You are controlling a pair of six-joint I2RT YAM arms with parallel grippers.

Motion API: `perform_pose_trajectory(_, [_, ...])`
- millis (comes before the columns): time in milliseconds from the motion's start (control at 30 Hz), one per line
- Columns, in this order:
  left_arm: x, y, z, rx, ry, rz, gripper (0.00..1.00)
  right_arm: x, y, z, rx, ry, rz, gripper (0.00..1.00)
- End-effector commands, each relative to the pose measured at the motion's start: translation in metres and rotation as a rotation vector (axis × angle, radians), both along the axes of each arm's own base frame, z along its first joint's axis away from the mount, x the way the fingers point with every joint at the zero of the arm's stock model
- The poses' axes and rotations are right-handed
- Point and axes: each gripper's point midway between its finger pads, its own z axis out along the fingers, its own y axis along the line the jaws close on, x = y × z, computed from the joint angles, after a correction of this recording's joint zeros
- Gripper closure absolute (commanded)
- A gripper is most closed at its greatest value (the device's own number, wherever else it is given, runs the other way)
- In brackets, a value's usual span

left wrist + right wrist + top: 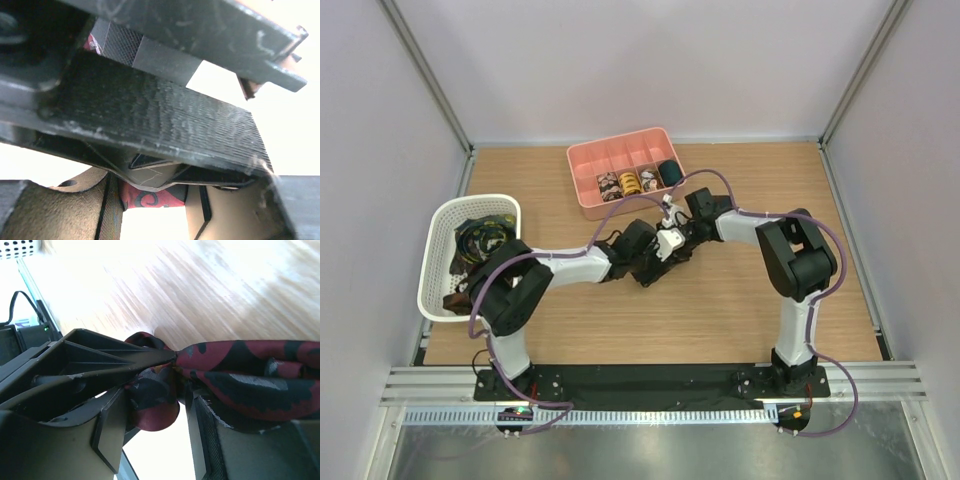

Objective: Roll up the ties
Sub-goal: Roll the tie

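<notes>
You are looking at both arms meeting near the middle of the top view, where the left gripper [650, 268] and right gripper [672, 242] are crowding together over the wooden table [720, 310], and the arms are hiding whatever is lying between them there. In the right wrist view, the tie [240, 375], dark red with black patches, is running in from the right edge, where it is cut off, and bunching into the gap of the right gripper [182, 380]. One fingertip is touching the fabric, but you cannot tell whether the jaws are clamping it or only standing around it. The left wrist view is giving you very little: a dark, scratched block is filling most of the frame, and only a small red patterned patch of tie [150, 199] is showing low in the middle between that gripper's fingers [50, 215], so its grip cannot be told either. At the upper middle of the top view, coiled ties [630, 182] are sitting in the nearer compartments of the pink tray [582, 160]. At the left, loose ties [478, 240] are lying tangled in the white basket [438, 250], too jumbled to count.
</notes>
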Motion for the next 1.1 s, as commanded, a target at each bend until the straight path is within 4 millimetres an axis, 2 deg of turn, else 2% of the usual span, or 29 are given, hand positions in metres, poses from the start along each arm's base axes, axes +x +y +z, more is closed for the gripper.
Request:
perform_pose_trajectory(0, [-0.012,0.029,-0.040,0.130,0.108,0.077,0.73,0.005,0.001,0.017,0.008,-0.043,-0.026,0.45])
perform_pose_trajectory(200, [-0.013,0.031,-0.043,0.159,0.127,0.083,0.75,0.016,-0.010,0.034,0.037,-0.064,-0.097,0.45])
perform_pose_trajectory(333, [-0.012,0.034,-0.044,0.190,0.140,0.099,0.75,0.027,-0.027,0.046,0.034,-0.099,-0.171,0.44])
perform_pose_trajectory(367, [-0.012,0.035,-0.045,0.194,0.144,0.100,0.75,0.029,-0.029,0.055,0.047,-0.118,-0.184,0.44])
perform_pose_trajectory(533, [-0.013,0.035,-0.047,0.204,0.159,0.103,0.76,0.037,-0.045,0.064,0.051,-0.138,-0.252,0.43])
perform_pose_trajectory(667, [-0.016,0.038,-0.046,0.236,0.190,0.111,0.76,0.048,-0.072,0.064,-0.015,-0.176,-0.370,0.43])
perform_pose_trajectory(700, [-0.015,0.037,-0.045,0.245,0.199,0.115,0.75,0.050,-0.077,0.074,-0.022,-0.216,-0.395,0.44])
perform_pose_trajectory(767, [-0.016,0.037,-0.045,0.273,0.230,0.120,0.75,0.049,-0.088,0.076,-0.064,-0.261,-0.433,0.44])
perform_pose_trajectory(800, [-0.017,0.037,-0.047,0.284,0.244,0.125,0.75,0.052,-0.096,0.088,-0.083,-0.318,-0.477,0.44])
perform_pose_trajectory(833, [-0.017,0.037,-0.047,0.288,0.251,0.127,0.75,0.051,-0.101,0.091,-0.098,-0.340,-0.496,0.44])
perform_pose_trajectory(900, [-0.020,0.036,-0.047,0.303,0.288,0.127,0.73,0.050,-0.114,0.092,-0.149,-0.384,-0.547,0.44])
perform_pose_trajectory(1067, [-0.033,0.042,-0.060,0.395,0.406,0.163,0.73,0.032,-0.132,0.117,-0.142,-0.516,-0.617,0.44])
